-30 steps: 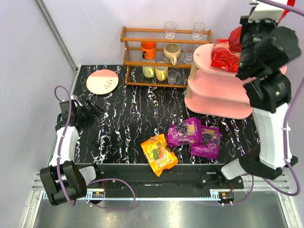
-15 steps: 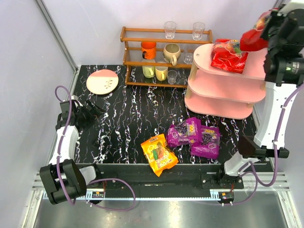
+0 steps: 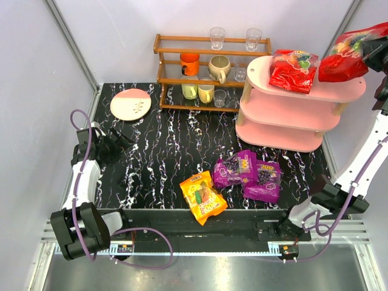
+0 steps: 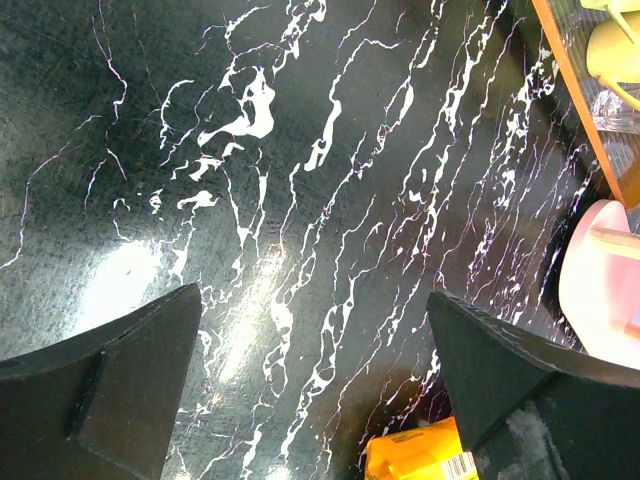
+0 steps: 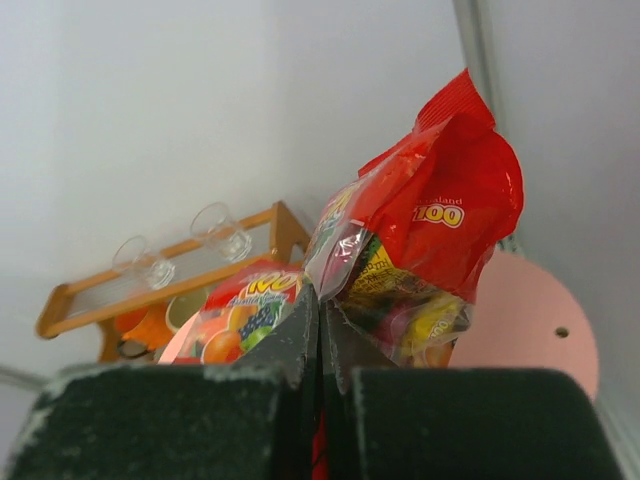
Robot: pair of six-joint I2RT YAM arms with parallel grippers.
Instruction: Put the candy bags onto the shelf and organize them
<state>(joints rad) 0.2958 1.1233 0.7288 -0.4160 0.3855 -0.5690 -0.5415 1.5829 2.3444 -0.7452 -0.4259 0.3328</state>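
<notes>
A red candy bag hangs in the air over the right part of the shelf's top tier, with my right gripper shut on its edge; in the right wrist view this bag stands above the jaws. A second red bag lies on the top tier. Two purple bags and an orange bag lie on the table in front of the shelf. My left gripper rests open at the table's left side, holding nothing; the orange bag's corner shows by its right finger.
A brown wooden rack of cups and glasses stands at the back, left of the shelf. A pink and cream plate lies at the back left. Grey walls close in on both sides.
My right arm has swung to the right, carrying the red bag lower, over the right part of the shelf's top tier. The left arm has not moved.
</notes>
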